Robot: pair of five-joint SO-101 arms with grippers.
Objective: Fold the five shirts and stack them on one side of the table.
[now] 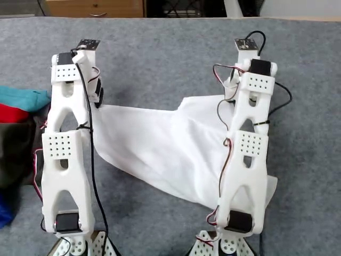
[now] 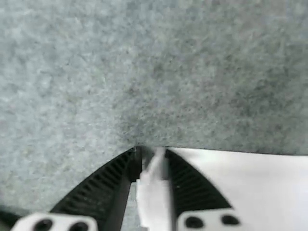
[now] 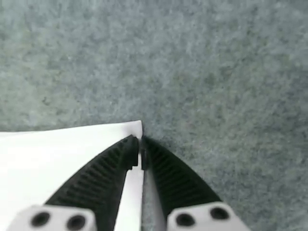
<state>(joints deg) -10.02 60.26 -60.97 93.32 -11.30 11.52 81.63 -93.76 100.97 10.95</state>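
High view: a white fabric shirt lies spread and creased on the grey felt table between the left arm and the right arm. One corner meets the tip of the left arm, and the opposite side passes under the right arm. Each arm covers its own gripper from above, so the jaws cannot be read here. On the outer side of the left arm lie a teal garment, a red garment, a dark garment and a blue garment. All are cut off by the frame edge, and whether they are folded cannot be made out.

Left wrist view: the left gripper sits low over the table, its ribbed black fingers closed onto a bunched edge of the white shirt. Cloth fills the narrow gap between them. The rest of the shirt extends off to one side of the gripper and is cut off by the frame.

Right wrist view: the right gripper is shut at the shirt's edge just behind a corner. The fingertips meet, with a thin white strip between them.
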